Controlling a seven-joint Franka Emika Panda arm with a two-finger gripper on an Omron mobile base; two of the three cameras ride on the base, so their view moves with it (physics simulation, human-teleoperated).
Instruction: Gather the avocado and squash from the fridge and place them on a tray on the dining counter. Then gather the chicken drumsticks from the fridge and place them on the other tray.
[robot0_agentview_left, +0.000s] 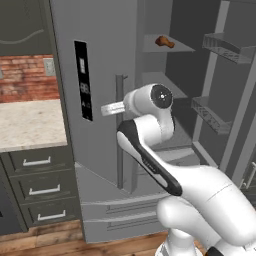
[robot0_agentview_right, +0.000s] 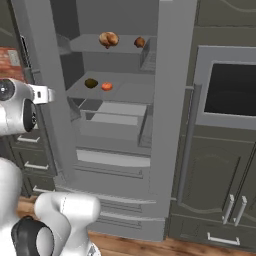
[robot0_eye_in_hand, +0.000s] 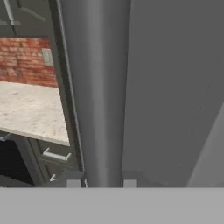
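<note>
The fridge stands open. On its middle shelf lie the dark avocado (robot0_agentview_right: 91, 83) and the orange-red squash (robot0_agentview_right: 106, 86), side by side. Golden-brown chicken drumsticks (robot0_agentview_right: 108, 39) rest on the shelf above, with another piece (robot0_agentview_right: 139, 42) further right; one drumstick (robot0_agentview_left: 164, 42) also shows in the left base view. My gripper (robot0_agentview_left: 119, 107) is shut on the vertical handle (robot0_agentview_left: 120, 140) of the left fridge door, and that grey handle (robot0_eye_in_hand: 98, 109) runs between the fingertips (robot0_eye_in_hand: 73, 182) in the hand view. The trays and the dining counter are out of view.
A wall counter (robot0_agentview_left: 30, 125) with a speckled top and drawers (robot0_agentview_left: 40, 175) stands left of the fridge, under a brick wall. The right fridge door (robot0_agentview_left: 220, 47) hangs open with its shelves. A built-in oven (robot0_agentview_right: 230, 90) and cabinets stand right of the fridge.
</note>
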